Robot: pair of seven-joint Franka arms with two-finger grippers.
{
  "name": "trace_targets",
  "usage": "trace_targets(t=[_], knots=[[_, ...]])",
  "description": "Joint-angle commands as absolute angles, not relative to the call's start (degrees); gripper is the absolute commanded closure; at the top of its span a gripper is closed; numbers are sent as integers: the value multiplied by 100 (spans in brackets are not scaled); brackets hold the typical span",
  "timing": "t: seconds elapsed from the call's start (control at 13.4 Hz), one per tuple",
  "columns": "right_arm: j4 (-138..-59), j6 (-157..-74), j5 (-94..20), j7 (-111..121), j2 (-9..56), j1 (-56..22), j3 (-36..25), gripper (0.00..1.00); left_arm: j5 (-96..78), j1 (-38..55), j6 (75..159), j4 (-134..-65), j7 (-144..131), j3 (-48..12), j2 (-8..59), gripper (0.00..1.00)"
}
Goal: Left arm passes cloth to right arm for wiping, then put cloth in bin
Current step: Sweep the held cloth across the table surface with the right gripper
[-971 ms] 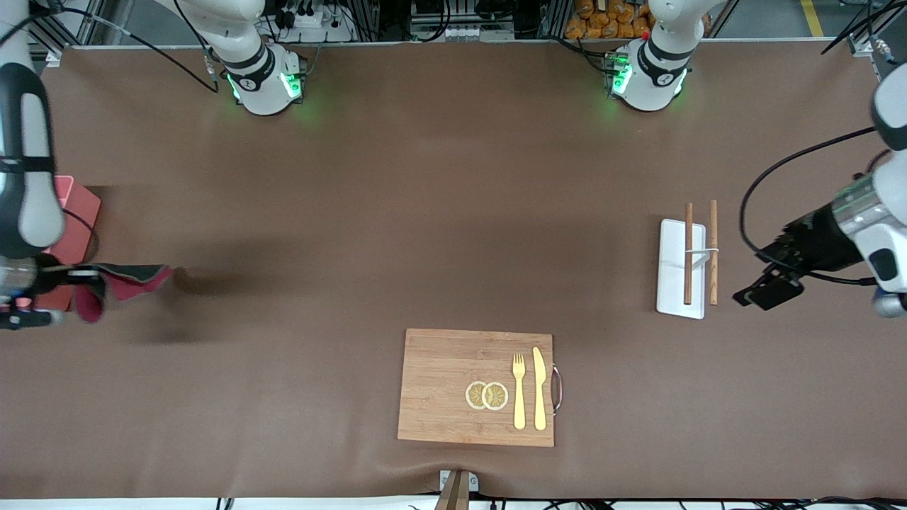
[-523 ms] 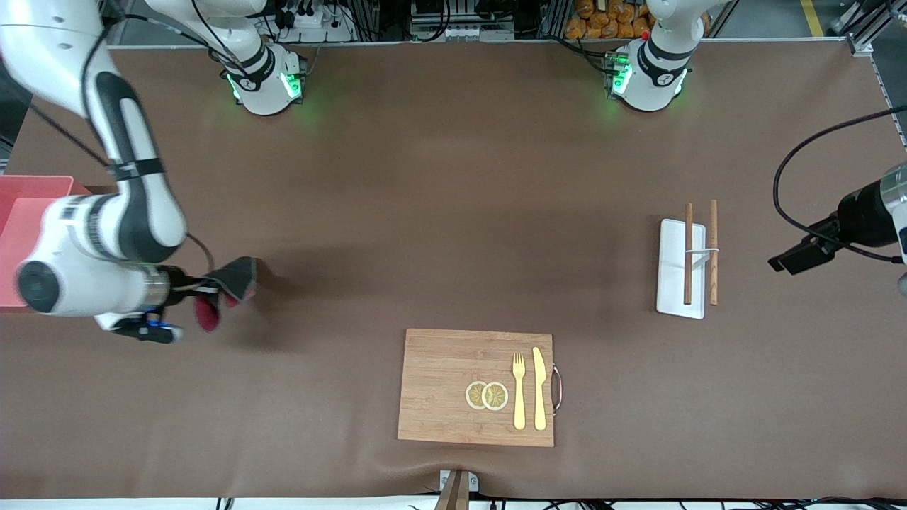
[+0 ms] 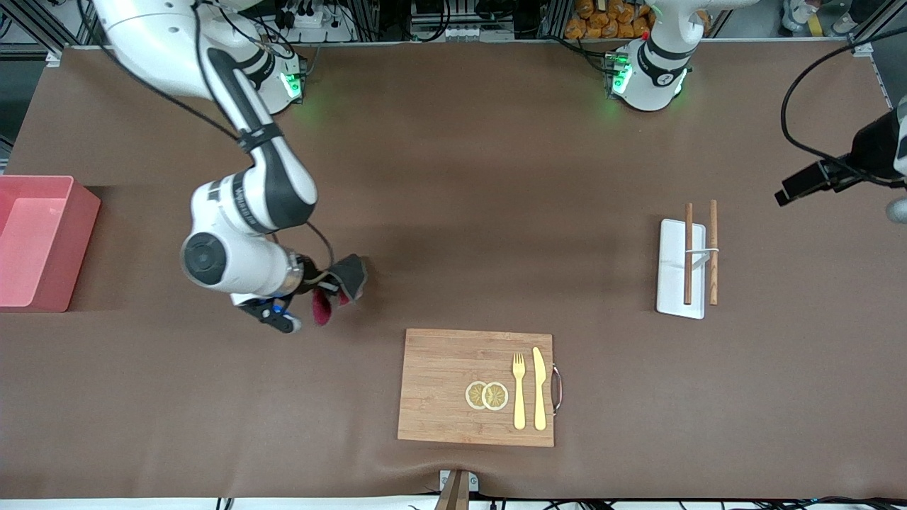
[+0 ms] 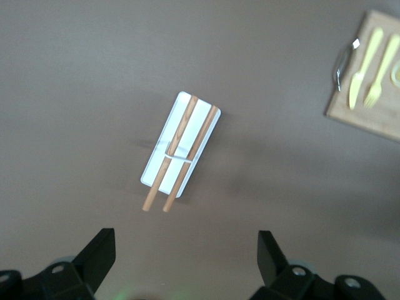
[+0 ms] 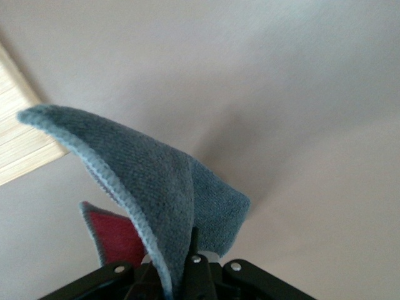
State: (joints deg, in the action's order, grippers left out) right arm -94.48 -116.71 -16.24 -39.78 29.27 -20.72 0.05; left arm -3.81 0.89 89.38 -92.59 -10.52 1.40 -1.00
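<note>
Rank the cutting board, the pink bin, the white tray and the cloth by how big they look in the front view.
1. Cutting board, largest.
2. Bin, though the picture's edge cuts it off, so this is unsure.
3. White tray.
4. Cloth, bunched in the right hand.

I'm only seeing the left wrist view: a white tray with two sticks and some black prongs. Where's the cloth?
Observer: The right gripper holds the cloth above the bare table mat.
Operator: And those prongs?
Observer: They are the left gripper, open, holding nothing, above the left arm's end of the table.
Operator: Where's the bin?
Observer: The bin sits at the right arm's end of the table, nothing visible in it.
</note>
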Motion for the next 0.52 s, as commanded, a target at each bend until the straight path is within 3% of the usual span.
trace_targets(t=[0.0, 0.45], knots=[[-9431, -11524, -1697, -3834, 2726, -1943, -96, 100, -369, 290, 8764, -9580, 30, 308, -492, 0], [-9150, -10390, -1670, 135, 2242, 111, -237, 100, 149, 316, 8684, -9194, 1231, 63, -282, 0]])
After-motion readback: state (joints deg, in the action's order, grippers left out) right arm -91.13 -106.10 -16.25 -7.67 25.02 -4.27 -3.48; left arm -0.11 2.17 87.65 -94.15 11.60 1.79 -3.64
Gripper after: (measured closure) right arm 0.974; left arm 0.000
